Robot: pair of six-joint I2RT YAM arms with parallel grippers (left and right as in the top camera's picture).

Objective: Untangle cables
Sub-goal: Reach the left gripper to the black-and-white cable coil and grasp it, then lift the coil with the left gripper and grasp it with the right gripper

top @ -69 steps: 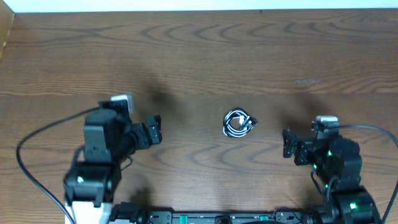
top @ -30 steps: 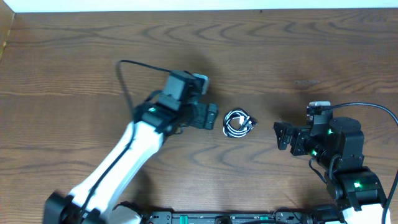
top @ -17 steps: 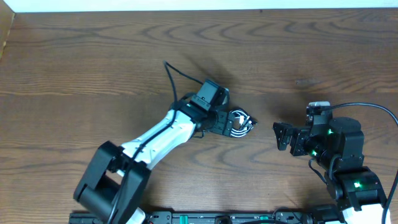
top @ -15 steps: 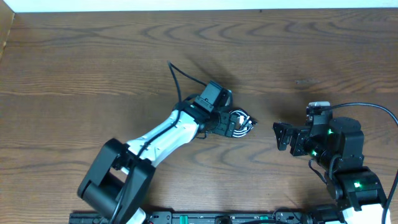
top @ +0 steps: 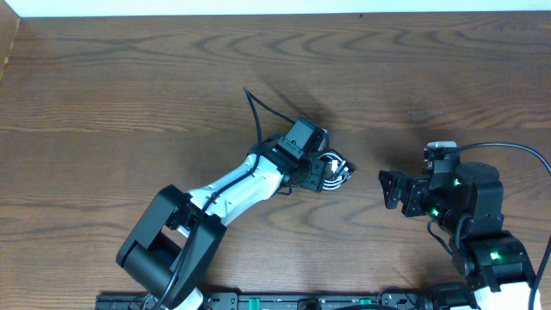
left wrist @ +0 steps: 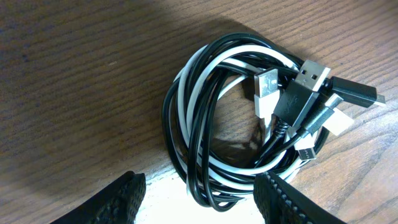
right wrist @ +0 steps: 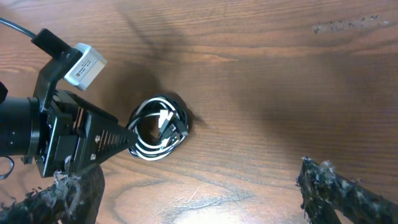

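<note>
The coiled black-and-white tangle of USB cables (left wrist: 193,155) lies mid-way on the brown wooden worktop (top: 129,69). The left claw (left wrist: 202,199) is spread wide and empty, straddling the coil's edge. The right claw (right wrist: 199,186) gapes empty, well apart. Closing now could pinch several strands, tightening the knot.

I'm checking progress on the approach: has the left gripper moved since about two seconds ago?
Yes. The left gripper has travelled right across the table to the coiled cable bundle, which lies where it was.
</note>
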